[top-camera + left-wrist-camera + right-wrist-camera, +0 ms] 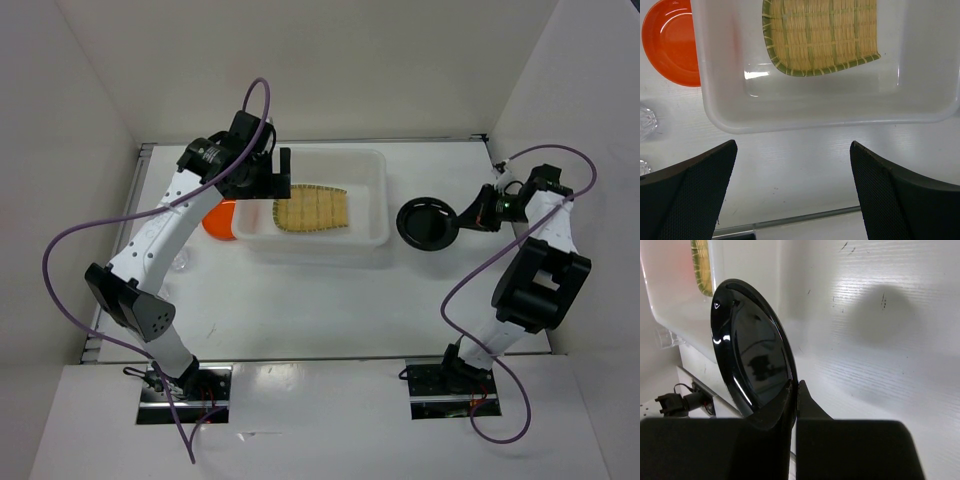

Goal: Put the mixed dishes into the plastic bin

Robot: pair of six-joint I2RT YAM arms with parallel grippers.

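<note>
From above, the right jaws clench the black plate [428, 222] by its rim, just right of the plastic bin [330, 172]. Left wrist: left jaws gape empty; woven tray [820, 35] lies inside. Right wrist: grip is edge-thin, so I'd clear the wall slowly, lowering before release.

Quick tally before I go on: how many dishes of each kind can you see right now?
Plates: 2, black plate and orange plate
Woven tray: 1
Clear cup: 2
Total: 5
</note>
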